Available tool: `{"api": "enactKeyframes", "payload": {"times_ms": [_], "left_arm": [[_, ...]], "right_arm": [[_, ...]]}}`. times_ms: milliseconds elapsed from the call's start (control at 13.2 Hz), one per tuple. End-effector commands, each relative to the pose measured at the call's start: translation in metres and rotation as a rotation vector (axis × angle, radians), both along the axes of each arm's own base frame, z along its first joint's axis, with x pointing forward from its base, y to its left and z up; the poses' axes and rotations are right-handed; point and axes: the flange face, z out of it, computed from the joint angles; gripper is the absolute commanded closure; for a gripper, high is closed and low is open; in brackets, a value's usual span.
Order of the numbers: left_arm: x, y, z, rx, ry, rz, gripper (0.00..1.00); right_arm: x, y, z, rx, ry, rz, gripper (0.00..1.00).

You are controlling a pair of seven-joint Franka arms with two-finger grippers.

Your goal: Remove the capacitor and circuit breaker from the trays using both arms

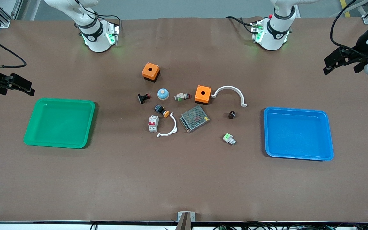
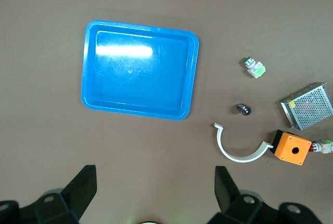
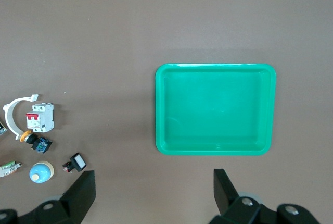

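The capacitor [image 1: 232,114], a stubby black cylinder, lies on the brown table between the mesh-covered box and the blue tray [image 1: 299,110]; it also shows in the left wrist view [image 2: 243,110]. The breaker [image 1: 153,123], a white block with a red lever, lies at the near edge of the parts cluster, beside a small white arc; it also shows in the right wrist view [image 3: 40,117]. My left gripper [image 1: 342,65] hangs open and empty at the left arm's end of the table [image 2: 156,193]. My right gripper [image 1: 16,89] hangs open and empty above the green tray's [image 1: 65,100] end [image 3: 154,193].
Two orange boxes [image 1: 150,72] [image 1: 203,94], a mesh-covered box [image 1: 194,118], two white arcs [image 1: 232,91] [image 1: 170,127], a blue dome button [image 1: 163,94], a black-and-red clip [image 1: 143,98], an orange-capped button [image 1: 162,110] and two white-green connectors [image 1: 229,138] [image 1: 182,96] crowd the middle.
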Motion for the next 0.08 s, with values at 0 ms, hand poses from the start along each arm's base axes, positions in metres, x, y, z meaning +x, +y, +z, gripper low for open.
{"api": "enactKeyframes", "payload": {"times_ms": [0], "left_arm": [[0.0034,-0.0032,0.0067,0.017,-0.013,-0.010,0.00]], "right_arm": [[-0.0030,-0.0061,0.0063,-0.009,-0.015,-0.003,0.00]]}}
